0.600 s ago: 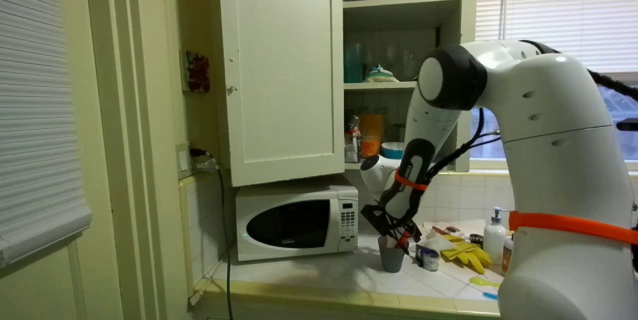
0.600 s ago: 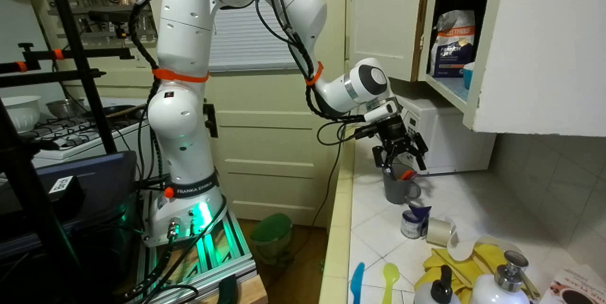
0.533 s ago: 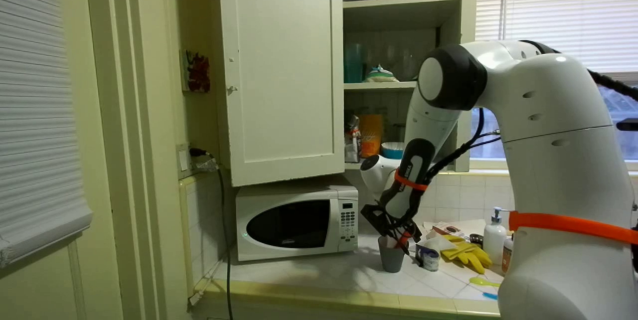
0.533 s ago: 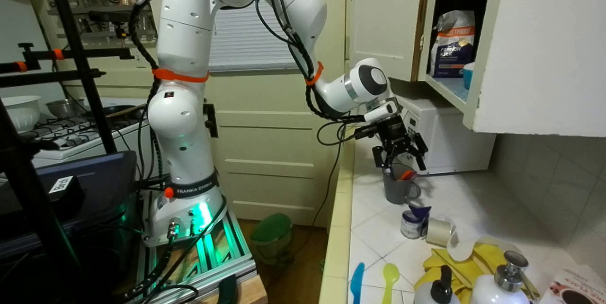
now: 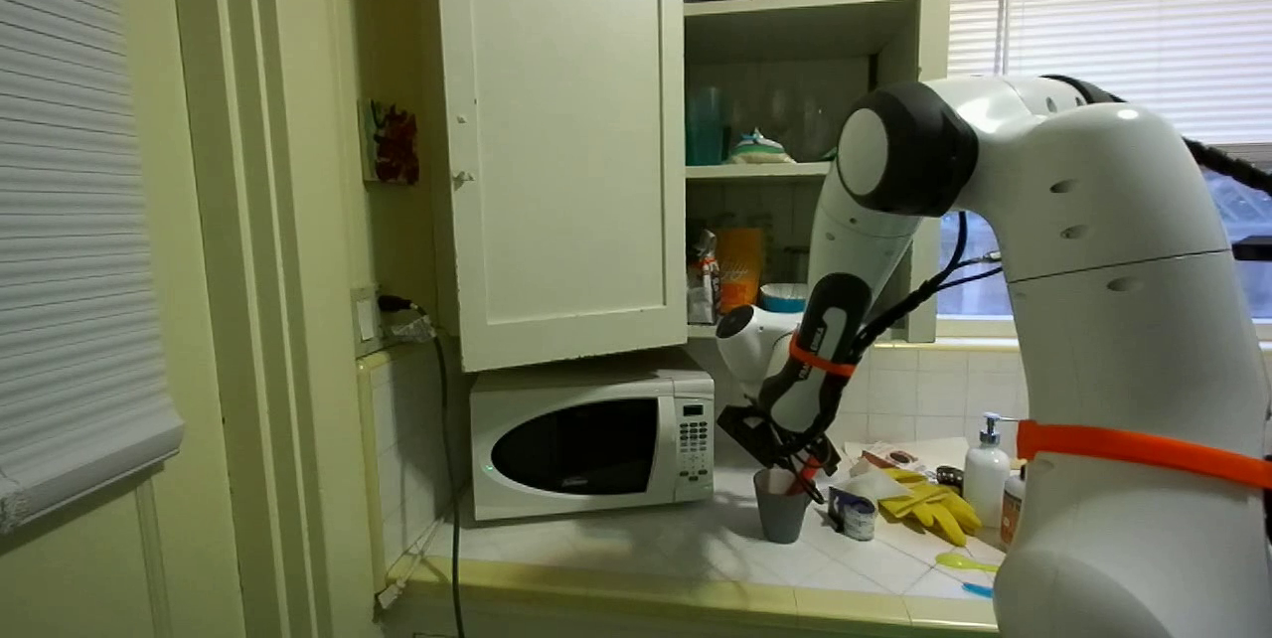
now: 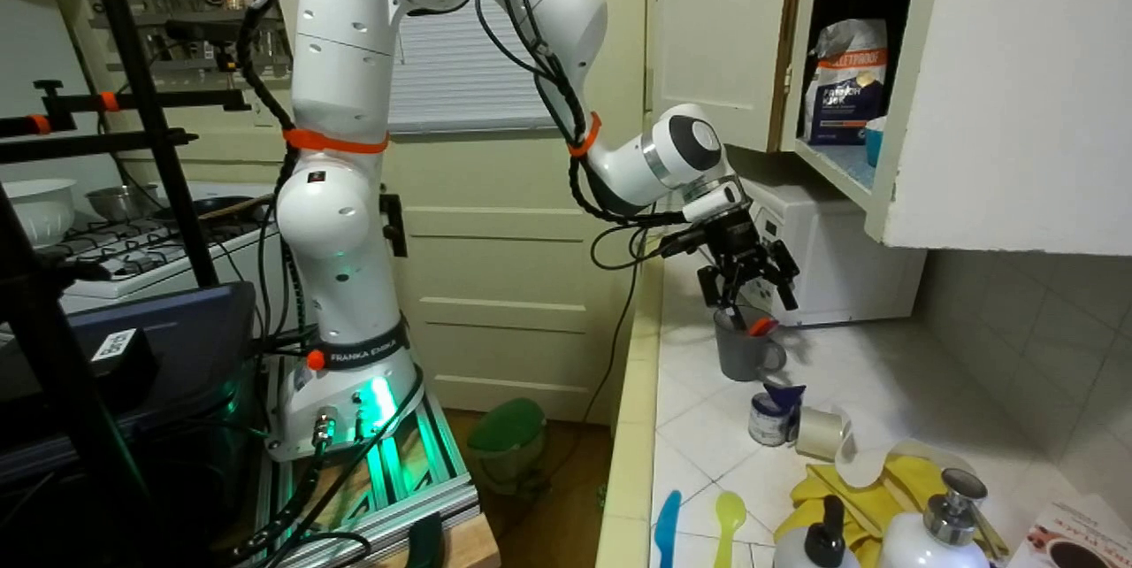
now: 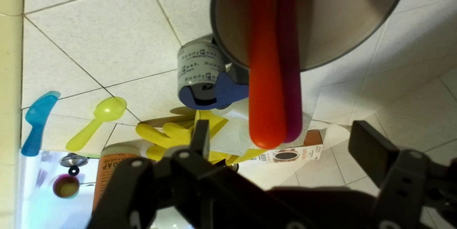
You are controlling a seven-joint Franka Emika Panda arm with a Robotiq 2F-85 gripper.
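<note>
Your tool (image 6: 750, 299) is found released, jaws wide apart; a grey mug (image 6: 738, 356) stands upright just below it on the tabletop (image 6: 707, 413), with a red handle (image 7: 267, 97) and a purple handle (image 7: 294, 91) projecting toward the jaws

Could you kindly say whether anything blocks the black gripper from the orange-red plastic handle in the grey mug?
Nothing visible stands between the open black gripper and the orange-red plastic handle; a slim purple handle lies close beside it in the wrist view.

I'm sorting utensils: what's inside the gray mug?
An orange-red handle and a purple handle stick out of the gray mug; their lower ends and the mug's bottom are hidden.
</note>
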